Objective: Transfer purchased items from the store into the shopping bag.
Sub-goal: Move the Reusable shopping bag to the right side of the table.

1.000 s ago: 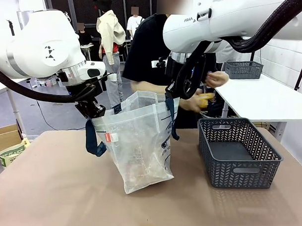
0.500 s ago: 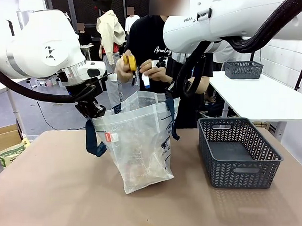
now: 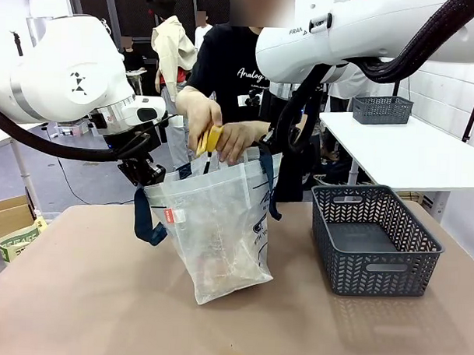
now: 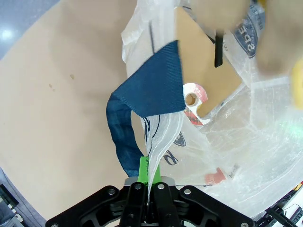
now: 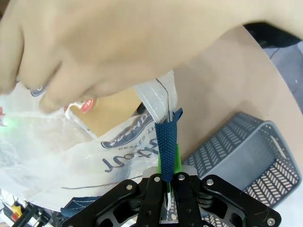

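My left pincer (image 4: pixel 150 176) is clamped tight on the thin film at the left rim of the translucent white plastic shopping bag (image 3: pixel 219 231) with navy strap handles. My right pincer (image 5: pixel 168 178) is pinched shut on the navy strap at its right rim. Between them the mouth stands open above the tan table (image 3: pixel 77 296), a little left of centre. The dark grey openwork plastic basket (image 3: pixel 374 276) sits to the bag's right, just apart from it, and what shows of its floor looks bare, so I judge the job nearly done. The person's hands (image 3: pixel 240 139), reaching from the far side, hold a yellow elongated item (image 3: pixel 213 138) right at the mouth; that one is not yet in. A flat tan-brown pack (image 4: pixel 201 66) already lies inside. The bag looks thin, crinkled and slack, sagging between my grips with its bottom on the table.
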`<state>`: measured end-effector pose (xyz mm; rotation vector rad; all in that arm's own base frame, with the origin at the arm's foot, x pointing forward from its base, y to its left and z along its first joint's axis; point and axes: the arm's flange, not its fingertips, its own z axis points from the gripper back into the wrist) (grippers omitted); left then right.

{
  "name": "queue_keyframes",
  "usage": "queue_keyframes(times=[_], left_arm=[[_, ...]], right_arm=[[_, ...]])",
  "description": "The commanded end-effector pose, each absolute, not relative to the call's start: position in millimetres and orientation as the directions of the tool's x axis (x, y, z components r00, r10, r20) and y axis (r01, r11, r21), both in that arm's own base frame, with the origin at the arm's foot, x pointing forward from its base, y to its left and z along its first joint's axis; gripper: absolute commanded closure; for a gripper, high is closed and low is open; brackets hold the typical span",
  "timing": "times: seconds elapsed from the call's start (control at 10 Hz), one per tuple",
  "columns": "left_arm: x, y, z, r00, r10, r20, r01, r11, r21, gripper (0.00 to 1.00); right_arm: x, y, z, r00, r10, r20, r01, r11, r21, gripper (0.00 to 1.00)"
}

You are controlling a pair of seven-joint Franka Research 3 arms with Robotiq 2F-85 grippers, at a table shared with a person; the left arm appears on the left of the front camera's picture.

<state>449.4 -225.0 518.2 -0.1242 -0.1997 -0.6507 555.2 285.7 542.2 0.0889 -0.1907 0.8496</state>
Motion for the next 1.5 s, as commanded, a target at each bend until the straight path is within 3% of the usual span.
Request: queue_keyframes(times=[0.0,1.4], left_arm=[[449.0,-223.9,518.2,0.777,-0.589,0.222,0.613,0.789,-0.053,1.0],[449.0,-223.9,518.2,0.777,-0.589,0.222,0.613,0.789,-0.053,1.0]], right_arm=[[555.2,284.4,542.6,0.655,0.728,0.203,-0.744,0.669,0.004,1.0],[555.2,284.4,542.6,0.655,0.728,0.203,-0.744,0.669,0.004,1.0]])
